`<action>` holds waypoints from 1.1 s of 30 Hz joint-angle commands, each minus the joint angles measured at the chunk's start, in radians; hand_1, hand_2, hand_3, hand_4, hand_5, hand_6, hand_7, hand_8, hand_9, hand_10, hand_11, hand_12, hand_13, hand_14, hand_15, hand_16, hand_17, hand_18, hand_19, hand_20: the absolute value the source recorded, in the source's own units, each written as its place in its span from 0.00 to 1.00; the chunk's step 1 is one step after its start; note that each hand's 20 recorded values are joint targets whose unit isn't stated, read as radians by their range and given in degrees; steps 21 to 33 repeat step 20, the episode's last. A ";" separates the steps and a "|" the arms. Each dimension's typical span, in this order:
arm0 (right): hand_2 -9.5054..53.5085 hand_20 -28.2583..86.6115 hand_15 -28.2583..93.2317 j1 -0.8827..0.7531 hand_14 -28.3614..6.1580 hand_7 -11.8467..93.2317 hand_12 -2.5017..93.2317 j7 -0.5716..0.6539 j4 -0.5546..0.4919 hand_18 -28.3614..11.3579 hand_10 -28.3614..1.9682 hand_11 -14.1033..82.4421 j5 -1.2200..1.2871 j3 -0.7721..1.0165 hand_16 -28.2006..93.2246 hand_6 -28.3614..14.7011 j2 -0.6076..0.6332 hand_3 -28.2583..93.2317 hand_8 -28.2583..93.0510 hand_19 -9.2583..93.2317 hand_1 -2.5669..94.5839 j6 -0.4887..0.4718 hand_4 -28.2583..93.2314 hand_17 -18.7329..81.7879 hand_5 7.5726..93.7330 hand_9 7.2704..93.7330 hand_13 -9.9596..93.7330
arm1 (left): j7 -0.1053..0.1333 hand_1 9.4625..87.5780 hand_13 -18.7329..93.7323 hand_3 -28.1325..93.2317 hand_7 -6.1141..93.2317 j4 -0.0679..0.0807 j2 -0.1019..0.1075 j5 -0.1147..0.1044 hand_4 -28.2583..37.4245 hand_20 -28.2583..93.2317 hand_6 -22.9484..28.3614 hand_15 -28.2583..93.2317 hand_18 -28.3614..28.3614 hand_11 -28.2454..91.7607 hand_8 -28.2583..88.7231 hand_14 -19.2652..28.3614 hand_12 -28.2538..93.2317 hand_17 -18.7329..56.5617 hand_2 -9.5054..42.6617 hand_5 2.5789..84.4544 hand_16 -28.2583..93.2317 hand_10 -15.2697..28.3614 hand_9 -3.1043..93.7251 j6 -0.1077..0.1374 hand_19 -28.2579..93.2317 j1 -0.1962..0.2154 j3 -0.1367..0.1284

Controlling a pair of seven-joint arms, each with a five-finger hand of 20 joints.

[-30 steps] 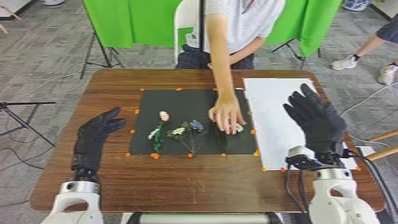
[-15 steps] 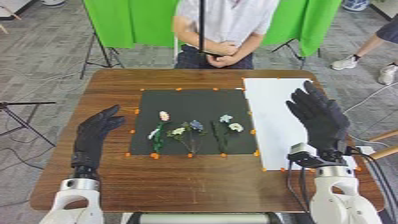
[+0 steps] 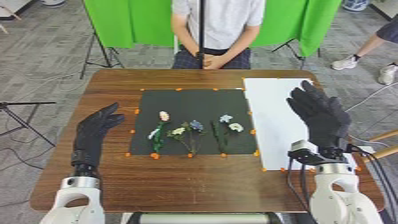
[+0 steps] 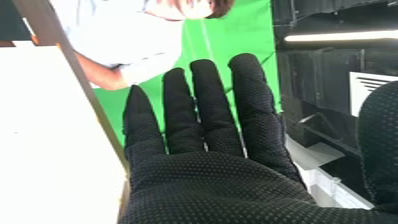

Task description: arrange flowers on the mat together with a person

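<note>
Since the earlier frames, the person's hands are away from the mat and now resting together by the far edge of the table. One of them was covering the rightmost flowers a second ago. Both of my robot hands are sitting slightly higher than before.

On my left, the left robot hand is hovering over the table beside the mat, open and loosely relaxed, holding nothing. My right robot hand is hanging over the white sheet, also open and empty; from the right wrist view I'm seeing its fingers standing straight, with the thumb spread apart.

The flowers are lying on the near half of the dark mat, blooms pointing toward the person. A pale pink flower is lying leftmost, a cream bloom and a blue bloom are sharing the middle, and a pale blue bloom is lying near a white bloom on the right. Orange markers are dotting the mat's edges.
</note>
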 commanded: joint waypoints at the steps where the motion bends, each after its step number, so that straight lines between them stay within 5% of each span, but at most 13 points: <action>1: 0.24 0.46 0.34 0.005 0.46 0.23 0.15 -0.002 -0.003 0.34 0.44 0.21 -0.019 -0.002 0.30 0.62 -0.005 0.84 0.16 0.14 0.11 0.017 0.08 0.37 0.52 0.49 0.45 | -0.001 0.17 0.53 0.77 0.20 0.006 -0.005 0.005 0.02 0.38 0.51 0.42 0.73 0.41 0.19 0.80 0.34 0.37 0.32 0.58 0.22 0.71 0.58 -0.009 0.33 0.008 0.000; 6: 0.24 0.51 0.38 0.009 0.42 0.26 0.18 -0.009 0.002 0.36 0.41 0.24 -0.030 -0.001 0.33 0.63 -0.004 0.83 0.15 0.16 0.14 0.002 0.08 0.43 0.64 0.67 0.63 | -0.001 0.18 0.52 0.77 0.20 0.006 -0.003 0.004 0.02 0.38 0.52 0.42 0.73 0.41 0.19 0.80 0.34 0.37 0.32 0.58 0.22 0.71 0.58 -0.009 0.33 0.008 0.000; 33: 0.24 0.52 0.37 -0.004 0.41 0.26 0.18 -0.014 -0.005 0.36 0.42 0.23 -0.020 -0.004 0.34 0.64 -0.005 0.84 0.15 0.15 0.14 0.028 0.08 0.43 0.62 0.63 0.59 | -0.001 0.18 0.53 0.77 0.20 0.000 -0.013 0.006 0.02 0.38 0.52 0.42 0.73 0.41 0.19 0.80 0.34 0.37 0.32 0.58 0.22 0.71 0.58 -0.005 0.33 0.023 -0.004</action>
